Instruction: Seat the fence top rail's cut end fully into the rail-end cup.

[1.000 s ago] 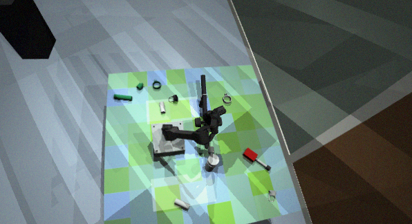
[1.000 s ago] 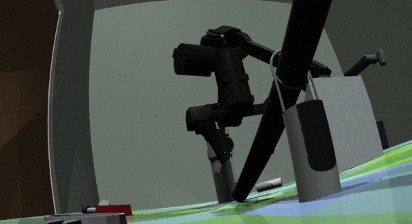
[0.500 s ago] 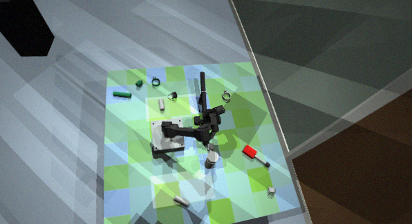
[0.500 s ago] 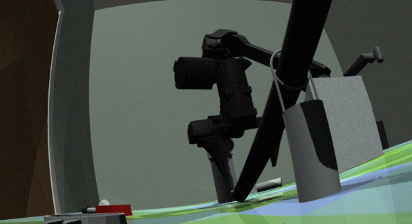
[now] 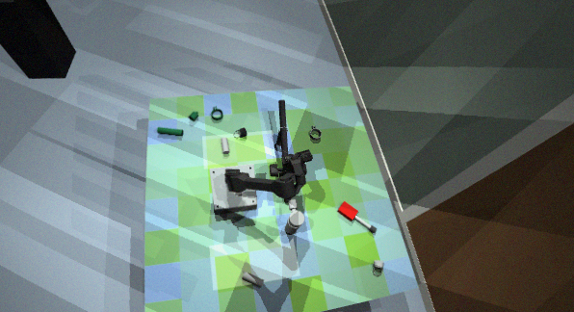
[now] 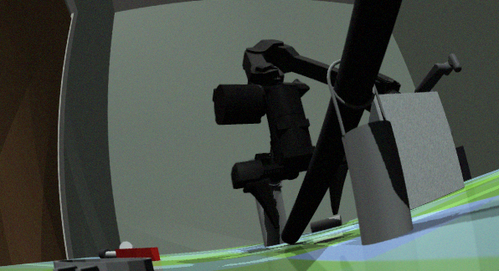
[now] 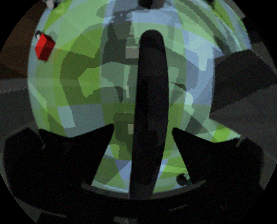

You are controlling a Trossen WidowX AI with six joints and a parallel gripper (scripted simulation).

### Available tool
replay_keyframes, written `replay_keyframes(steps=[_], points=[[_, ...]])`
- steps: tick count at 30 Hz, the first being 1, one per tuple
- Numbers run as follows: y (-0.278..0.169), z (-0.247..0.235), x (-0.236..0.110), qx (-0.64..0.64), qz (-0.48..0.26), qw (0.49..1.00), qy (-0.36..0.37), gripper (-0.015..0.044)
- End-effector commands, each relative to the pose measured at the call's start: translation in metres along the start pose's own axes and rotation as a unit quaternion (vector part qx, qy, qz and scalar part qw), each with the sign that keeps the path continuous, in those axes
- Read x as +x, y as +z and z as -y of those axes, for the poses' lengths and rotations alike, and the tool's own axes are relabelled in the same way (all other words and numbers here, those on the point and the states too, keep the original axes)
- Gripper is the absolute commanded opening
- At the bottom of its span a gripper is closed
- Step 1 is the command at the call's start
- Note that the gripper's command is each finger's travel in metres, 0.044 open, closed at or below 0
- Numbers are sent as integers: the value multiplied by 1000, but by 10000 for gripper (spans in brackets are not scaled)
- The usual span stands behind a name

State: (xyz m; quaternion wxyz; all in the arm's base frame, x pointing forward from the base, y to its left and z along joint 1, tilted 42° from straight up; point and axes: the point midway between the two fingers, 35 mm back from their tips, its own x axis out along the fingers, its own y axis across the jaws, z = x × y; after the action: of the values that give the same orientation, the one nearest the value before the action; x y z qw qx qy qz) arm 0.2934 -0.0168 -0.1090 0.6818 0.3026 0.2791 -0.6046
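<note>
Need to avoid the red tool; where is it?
Top view: red tool lies on the checkered mat, right of the arm, near the mat's right edge.
</note>
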Motion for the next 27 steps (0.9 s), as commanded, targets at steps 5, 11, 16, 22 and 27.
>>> replay_keyframes(steps=[5, 11, 16, 22, 27], points=[[1, 2, 4, -3, 2, 1000, -2, 282], [1, 2, 4, -3, 2, 1000, -2, 125], [1, 2, 4, -3, 2, 1000, -2, 92], [0, 2, -2, -3, 2, 1000, -2, 0], [1, 3, -8, -2, 17, 1000, -8, 0]])
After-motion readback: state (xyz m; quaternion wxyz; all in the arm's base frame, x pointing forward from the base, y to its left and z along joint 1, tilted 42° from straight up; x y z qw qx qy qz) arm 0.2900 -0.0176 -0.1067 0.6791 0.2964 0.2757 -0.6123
